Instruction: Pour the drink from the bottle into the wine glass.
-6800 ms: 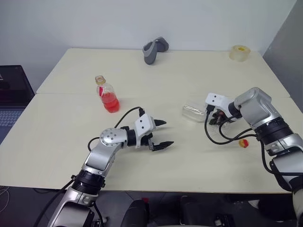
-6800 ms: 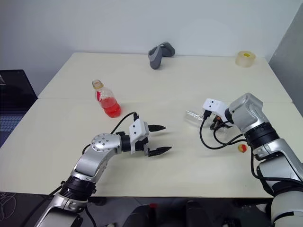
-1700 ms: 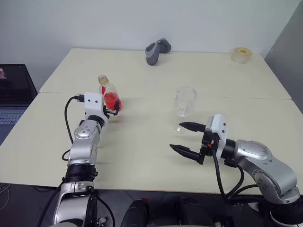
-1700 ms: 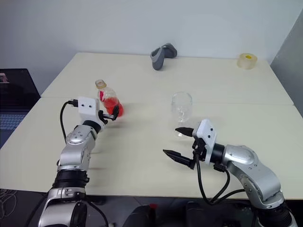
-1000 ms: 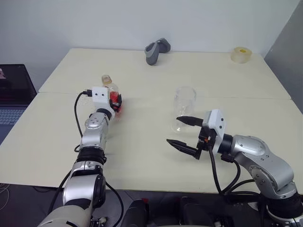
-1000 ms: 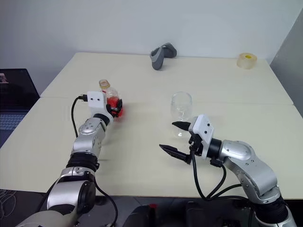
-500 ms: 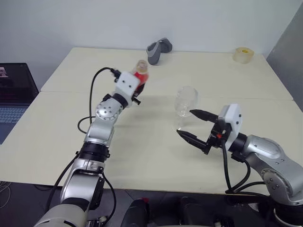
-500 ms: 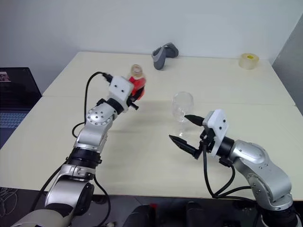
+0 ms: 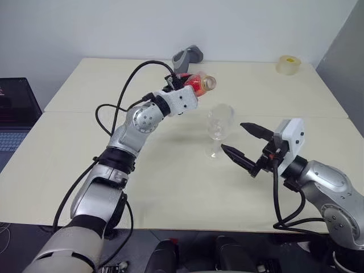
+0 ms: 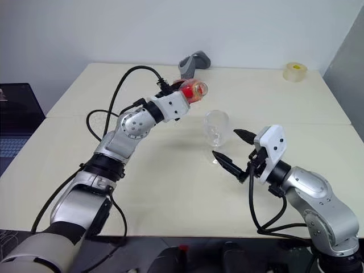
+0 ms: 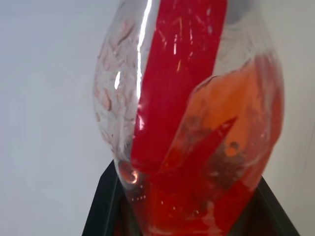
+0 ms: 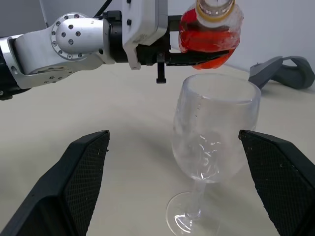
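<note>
Left eye view: bottle [image 9: 198,83] gripped by left hand [image 9: 186,86], raised above bench [image 9: 170,170], tipped on side, open mouth aimed toward wine glass [image 9: 219,128]; drink [image 12: 209,42] seen inside bottle. Wine glass upright on bench, empty. Right hand [image 9: 245,147] spread wide beside glass stem, nothing held

Both arms were built of silver-grey metal segments joined by black ribbed collars. A round silver joint on the left arm [image 9: 143,117] carried a ring of small dark screws. Each wrist ended in a white boxy housing, the right arm's [image 9: 289,136] marked by two small holes. Loose black cables looped along both forearms. The fingers [image 9: 236,158] were black, tapered and pointed.
</note>
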Tool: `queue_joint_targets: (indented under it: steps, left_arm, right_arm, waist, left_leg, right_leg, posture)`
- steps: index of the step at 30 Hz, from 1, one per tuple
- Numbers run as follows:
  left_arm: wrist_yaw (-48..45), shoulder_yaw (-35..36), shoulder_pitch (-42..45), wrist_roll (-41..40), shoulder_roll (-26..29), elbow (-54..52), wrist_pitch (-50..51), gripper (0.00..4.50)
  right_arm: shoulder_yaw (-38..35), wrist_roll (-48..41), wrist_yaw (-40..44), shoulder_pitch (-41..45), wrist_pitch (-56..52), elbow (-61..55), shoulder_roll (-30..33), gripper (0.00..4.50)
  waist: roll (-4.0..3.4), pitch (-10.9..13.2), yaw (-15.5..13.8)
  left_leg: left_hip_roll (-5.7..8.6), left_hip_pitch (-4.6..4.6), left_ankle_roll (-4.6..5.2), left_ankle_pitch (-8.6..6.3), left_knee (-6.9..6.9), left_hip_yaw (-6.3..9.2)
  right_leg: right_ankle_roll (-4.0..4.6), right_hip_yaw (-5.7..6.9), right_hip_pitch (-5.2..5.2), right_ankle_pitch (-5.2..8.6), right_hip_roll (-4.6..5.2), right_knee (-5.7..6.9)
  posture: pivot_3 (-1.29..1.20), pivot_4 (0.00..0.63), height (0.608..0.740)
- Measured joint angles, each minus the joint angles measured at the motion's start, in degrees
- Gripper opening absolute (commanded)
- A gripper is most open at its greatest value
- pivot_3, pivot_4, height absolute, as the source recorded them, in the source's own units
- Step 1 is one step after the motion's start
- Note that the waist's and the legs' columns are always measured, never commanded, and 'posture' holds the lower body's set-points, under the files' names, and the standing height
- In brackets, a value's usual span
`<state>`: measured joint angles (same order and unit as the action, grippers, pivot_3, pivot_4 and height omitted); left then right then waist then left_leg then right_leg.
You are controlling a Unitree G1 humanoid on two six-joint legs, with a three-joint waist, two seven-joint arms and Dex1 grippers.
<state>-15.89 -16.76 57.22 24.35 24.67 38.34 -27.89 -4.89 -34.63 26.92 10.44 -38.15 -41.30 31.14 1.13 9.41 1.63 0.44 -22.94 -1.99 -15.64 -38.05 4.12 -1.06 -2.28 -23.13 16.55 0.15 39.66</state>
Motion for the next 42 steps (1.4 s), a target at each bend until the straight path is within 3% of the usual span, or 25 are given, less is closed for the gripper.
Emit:
queue_joint_targets:
  steps: [16, 42]
  left_arm:
    - [11.56, -6.52, 7.73, 15.04, 3.1, 10.08, -11.8, 1.02]
    - [20.45, -10.38, 13.19, 20.83, 2.62, 18.08, -12.68, 1.01]
  right_arm:
    - [4.22, 5.94, -2.08, -0.35, 4.79, 1.72, -4.49, 4.5]
    - [6.05, 6.83, -2.06, -0.85, 6.32, 2.72, -5.44, 4.5]
  waist:
    - [0.01, 0.01, -0.01]
    - [0.01, 0.01, -0.02]
  left_leg:
    - [0.02, -0.01, 0.0, 0.0, -0.01, -0.05]
    - [0.02, 0.01, -0.01, 0.01, -0.02, -0.1]
  right_leg:
    - [-0.01, 0.07, -0.05, 0.01, -0.01, 0.04]
    - [-0.02, 0.09, -0.07, 0.01, 0.0, 0.12]
  posture:
    - [0.0, 0.15, 0.74]
    - [0.0, 0.15, 0.74]
